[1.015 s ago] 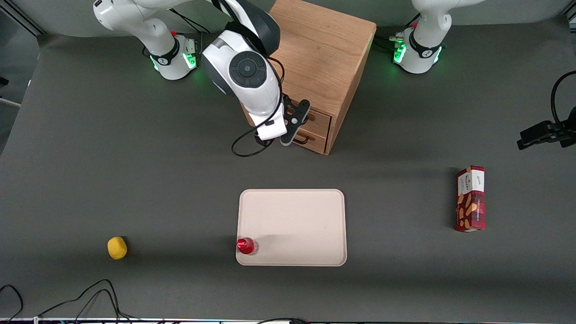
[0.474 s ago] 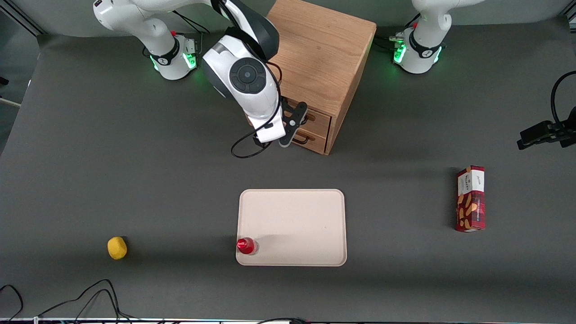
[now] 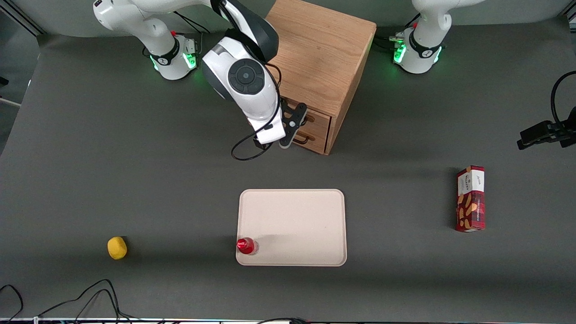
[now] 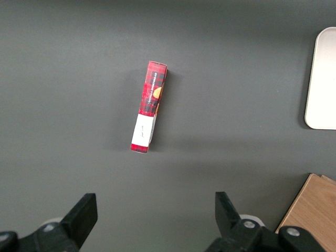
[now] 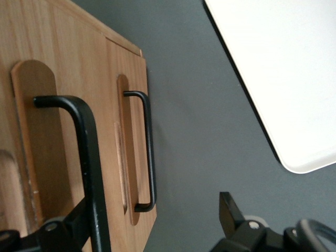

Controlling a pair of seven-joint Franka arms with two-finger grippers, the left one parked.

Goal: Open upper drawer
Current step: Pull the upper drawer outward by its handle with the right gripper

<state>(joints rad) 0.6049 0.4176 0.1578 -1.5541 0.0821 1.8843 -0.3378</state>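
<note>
Claw (image 5: 152, 226) spread, straddling upper drawer (image 5: 31, 152) handle (image 5: 84, 157); approach ending. Next: pinching handle, pulling straight out.

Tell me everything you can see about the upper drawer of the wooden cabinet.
The upper drawer is light oak with a black wire handle over an oval recess. It sits shut, flush in the cabinet, above the matching lower drawer. The gripper is at the handle, open, one finger next to the bar.
</note>
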